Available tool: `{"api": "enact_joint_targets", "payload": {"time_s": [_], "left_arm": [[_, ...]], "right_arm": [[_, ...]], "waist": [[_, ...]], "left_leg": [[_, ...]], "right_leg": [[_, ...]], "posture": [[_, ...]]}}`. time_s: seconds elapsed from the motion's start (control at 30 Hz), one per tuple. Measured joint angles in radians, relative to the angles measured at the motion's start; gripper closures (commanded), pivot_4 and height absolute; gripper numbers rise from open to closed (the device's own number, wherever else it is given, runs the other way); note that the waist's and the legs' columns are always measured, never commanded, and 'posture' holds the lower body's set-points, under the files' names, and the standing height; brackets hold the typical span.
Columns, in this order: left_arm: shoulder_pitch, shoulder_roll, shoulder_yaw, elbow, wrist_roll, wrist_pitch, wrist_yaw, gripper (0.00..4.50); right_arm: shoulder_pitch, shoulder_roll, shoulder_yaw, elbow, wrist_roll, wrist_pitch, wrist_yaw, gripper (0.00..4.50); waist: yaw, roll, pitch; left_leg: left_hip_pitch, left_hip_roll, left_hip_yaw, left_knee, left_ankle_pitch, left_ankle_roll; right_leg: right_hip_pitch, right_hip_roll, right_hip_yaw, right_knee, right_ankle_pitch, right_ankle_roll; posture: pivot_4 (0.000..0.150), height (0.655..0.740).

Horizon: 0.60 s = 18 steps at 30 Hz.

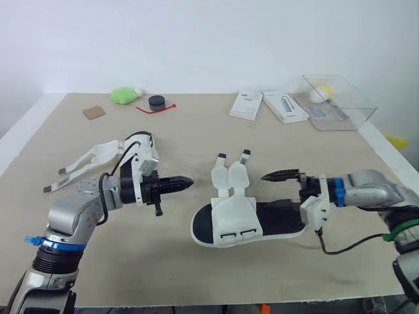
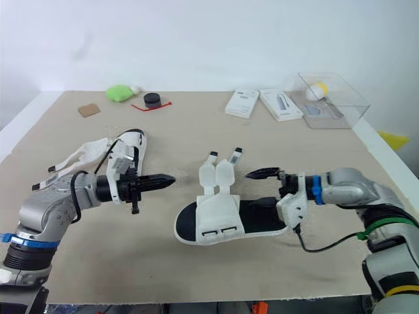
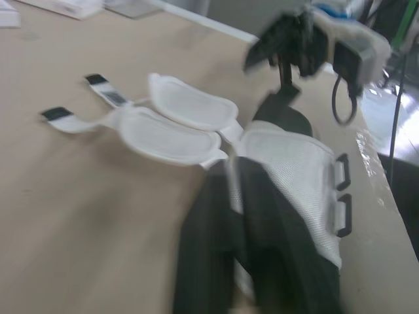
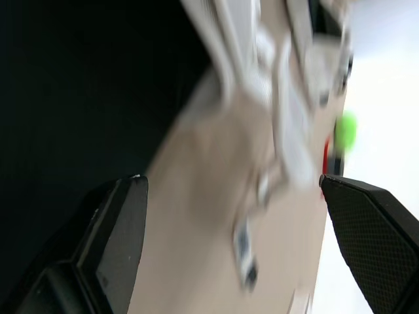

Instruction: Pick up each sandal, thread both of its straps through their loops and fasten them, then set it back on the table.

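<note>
**A:** ok so what was over at the far left of the table (image 1: 196, 131)?

**B:** One white sandal (image 1: 105, 152), lying behind the left arm. Its straps were loose and splayed out toward the table's left edge. Further back there was a brown square (image 1: 94, 112), a green lump (image 1: 123, 95) and a black round thing (image 1: 156, 102) with a red cord (image 1: 154, 110) next to it.

**A:** and the left gripper (image 1: 188, 182)?

**B:** It hovered over the table pointing right, fingers pinched down to one narrow tip with nothing in them. It was near the toe of the other sandal (image 1: 242, 222) but not touching it.

**A:** that's the one mid-table?

**B:** Yep, white upper and black footbed, lying on the table with the toe toward the robot's left. Both straps (image 1: 230, 176) were undone and flopped open to the far side, black tips pointing away. The two loops (image 1: 238, 233) on the near edge sat unthreaded.

**A:** right side?

**B:** The right gripper (image 4: 230, 180) was at the heel end, spread wide and gripping nothing. One finger (image 1: 281, 175) was above the heel. The other was down by the black footbed, and I honestly couldn't tell if it touched. At the back right were two white boxes (image 1: 247, 104) and a clear plastic box (image 1: 337, 104) with something yellowish inside.
</note>
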Motion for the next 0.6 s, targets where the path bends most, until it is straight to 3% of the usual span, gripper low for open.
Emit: {"api": "enact_joint_targets", "payload": {"time_s": [0.13, 0.27, 0.43, 0.6], "left_arm": [[0.021, -0.047, -0.075, 0.039, 0.056, -0.050, -0.001, 4.46], [0.062, -0.067, -0.138, 0.069, 0.101, -0.071, -0.002, 4.46], [0.081, -0.065, -0.168, 0.071, 0.147, -0.089, 0.001, 4.46], [0.101, -0.062, -0.187, 0.074, 0.197, -0.118, 0.004, 4.46]], "right_arm": [[0.090, 0.034, -0.101, -0.164, 0.332, 0.410, 0.148, 0.00], [0.161, 0.079, -0.209, -0.437, 0.617, 0.974, 0.176, 0.00], [0.178, 0.162, -0.342, -0.683, 0.950, 1.716, -0.034, 0.00], [0.146, 0.294, -0.463, -0.685, 1.150, 2.166, -0.265, 0.00]], "waist": [[-0.002, 0.000, 0.000], [0.003, 0.000, 0.000], [0.007, -0.001, -0.001], [0.008, 0.000, -0.001]], "left_leg": [[0.001, 0.002, 0.001, 0.000, 0.000, 0.003], [-0.001, 0.003, -0.002, 0.001, 0.001, 0.005], [-0.003, 0.005, -0.004, 0.001, 0.000, 0.004], [-0.004, 0.005, -0.004, 0.000, 0.000, 0.005]], "right_leg": [[0.001, 0.003, 0.002, 0.000, 0.002, -0.003], [-0.001, 0.006, 0.002, 0.002, 0.002, -0.003], [-0.003, 0.011, 0.002, 0.002, 0.001, -0.004], [-0.005, 0.011, 0.002, 0.002, -0.001, -0.001]], "posture": [[0.150, 0.7400], [0.150, 0.7400], [0.150, 0.7400], [0.150, 0.7400]]}}
